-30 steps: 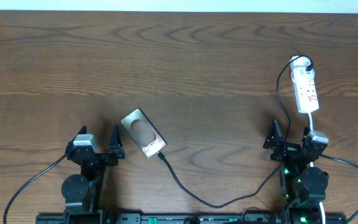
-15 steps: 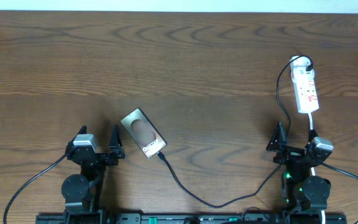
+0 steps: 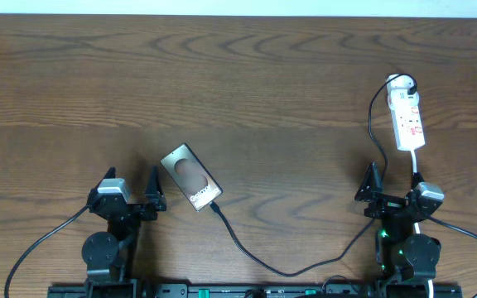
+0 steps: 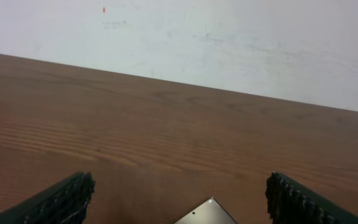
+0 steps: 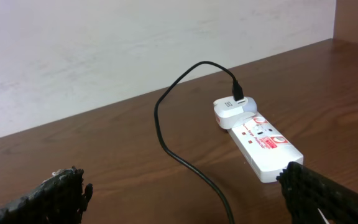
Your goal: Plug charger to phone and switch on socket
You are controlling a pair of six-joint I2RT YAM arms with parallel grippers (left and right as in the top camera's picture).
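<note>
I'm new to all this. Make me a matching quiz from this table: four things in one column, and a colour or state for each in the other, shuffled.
Things:
1. phone
2. power strip
3. charger cable
4. left gripper

Descriptions:
A. white with red marks
B. open, holding nothing
C. glossy silver, lying diagonally
D. thin, black, in a long curve

Pairs: 1-C; 2-A; 3-D; 4-B
</note>
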